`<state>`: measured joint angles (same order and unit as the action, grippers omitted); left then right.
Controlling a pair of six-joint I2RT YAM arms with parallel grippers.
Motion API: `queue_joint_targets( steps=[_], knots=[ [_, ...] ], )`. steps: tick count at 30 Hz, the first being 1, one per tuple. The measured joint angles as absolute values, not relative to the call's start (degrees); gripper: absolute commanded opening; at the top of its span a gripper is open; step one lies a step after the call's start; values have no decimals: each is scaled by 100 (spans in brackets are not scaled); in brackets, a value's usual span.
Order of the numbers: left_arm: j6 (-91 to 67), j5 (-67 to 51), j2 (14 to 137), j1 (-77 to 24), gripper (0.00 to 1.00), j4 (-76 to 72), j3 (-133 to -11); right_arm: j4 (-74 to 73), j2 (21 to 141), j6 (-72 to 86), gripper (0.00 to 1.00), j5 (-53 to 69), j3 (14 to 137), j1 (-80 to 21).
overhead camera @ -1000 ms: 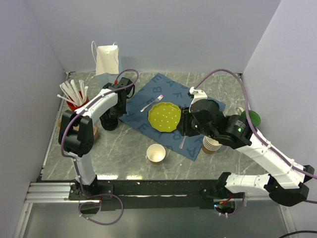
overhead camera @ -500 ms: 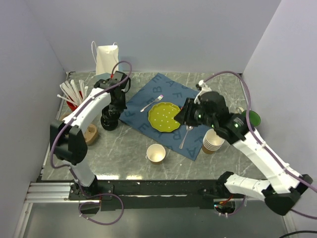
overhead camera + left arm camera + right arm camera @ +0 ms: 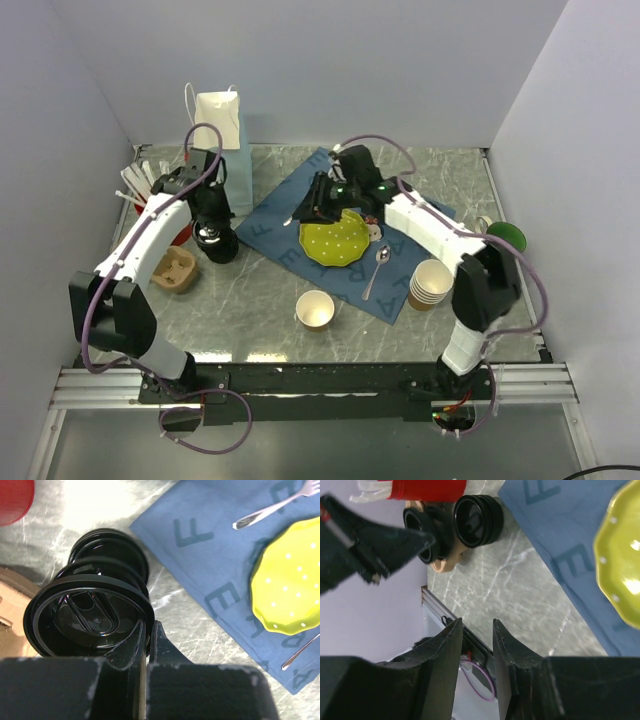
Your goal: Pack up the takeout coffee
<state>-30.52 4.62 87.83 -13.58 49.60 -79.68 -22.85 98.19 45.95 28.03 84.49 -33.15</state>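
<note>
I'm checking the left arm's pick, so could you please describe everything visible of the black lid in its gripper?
The lid is round, glossy black plastic, with ringed ridges, a raised rim and an oval recess at its centre. The left gripper is shut on its near rim, the lid's face toward the wrist camera. It sits over a stack of like lids on the table; whether it touches them cannot be told.

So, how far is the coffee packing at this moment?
Early stage. Done: one lidless cup stands alone, apart from the cup stack. In hand: the left hand is shut on the rim of a black lid by the lid stack; the right hand is part open and empty. Left: the cup has no lid yet and is not in the white bag.
</note>
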Motion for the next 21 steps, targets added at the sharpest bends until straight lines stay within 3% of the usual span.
queue_joint_targets(
  steps=[10, 21],
  knots=[
    [-3065, -12, 8713, -1057, 1, 4587, -7609, -2049, 11264, 5035, 38, 3100, 9268, -3793],
    [-3074, -237, 8715, -1052, 1, 4528, -8075, -2403, 11338, 4748, 39, 3085, 9389, -3911]
  ],
)
